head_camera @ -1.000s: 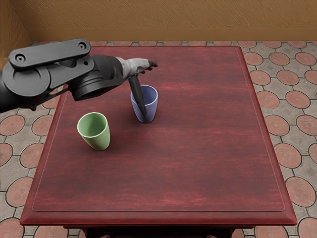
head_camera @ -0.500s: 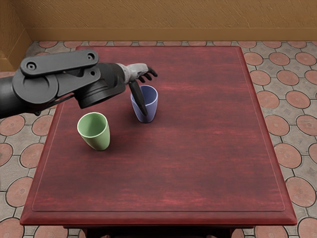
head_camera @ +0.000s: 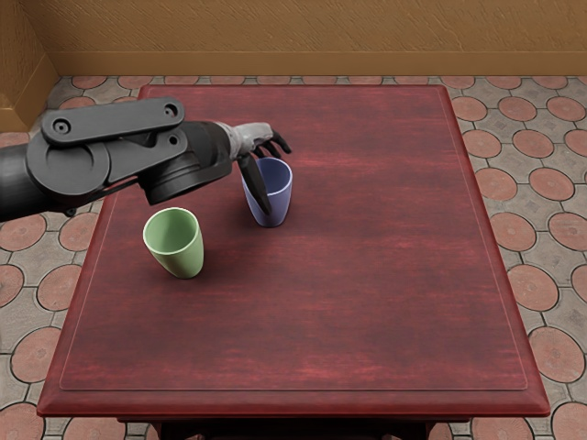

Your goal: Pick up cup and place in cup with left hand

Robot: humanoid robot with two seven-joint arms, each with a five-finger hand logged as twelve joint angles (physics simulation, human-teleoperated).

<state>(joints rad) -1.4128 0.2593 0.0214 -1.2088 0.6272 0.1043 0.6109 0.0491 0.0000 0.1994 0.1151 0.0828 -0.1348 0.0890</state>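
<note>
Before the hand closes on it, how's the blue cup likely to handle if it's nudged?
The blue cup probably tips easily, as it stands tall on a base narrower than its mouth. Its smooth, even walls look stiff, though perhaps a bit slippery to grip.

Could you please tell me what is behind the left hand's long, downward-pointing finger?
It is the blue cup. Its right side and part of its rim show; the left hand hides a strip of its wall.
</note>
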